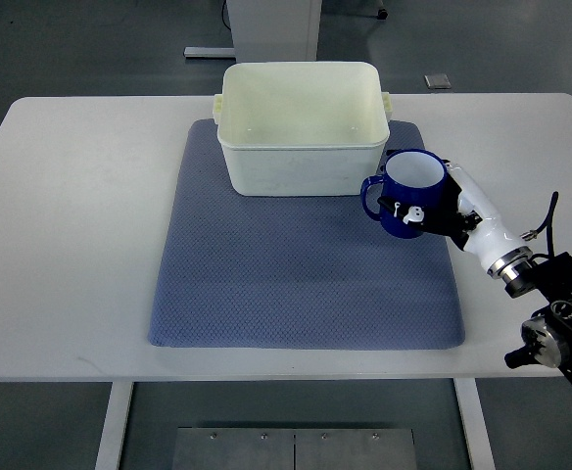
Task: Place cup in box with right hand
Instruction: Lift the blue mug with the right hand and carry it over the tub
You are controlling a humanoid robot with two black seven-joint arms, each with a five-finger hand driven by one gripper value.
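The cup (410, 192) is gripped by the right hand (452, 208) right of centre, beside the box (303, 142) on the mat (296, 284).

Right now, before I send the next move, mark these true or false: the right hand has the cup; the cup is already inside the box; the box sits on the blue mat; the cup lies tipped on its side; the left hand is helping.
1. The right hand has the cup. True: its fingers wrap the cup's side.
2. The cup is already inside the box. False: it is outside, by the box's near right corner.
3. The box sits on the blue mat. True.
4. The cup lies tipped on its side. False: it is upright, with its white inside showing.
5. The left hand is helping. False: no left hand is in view.
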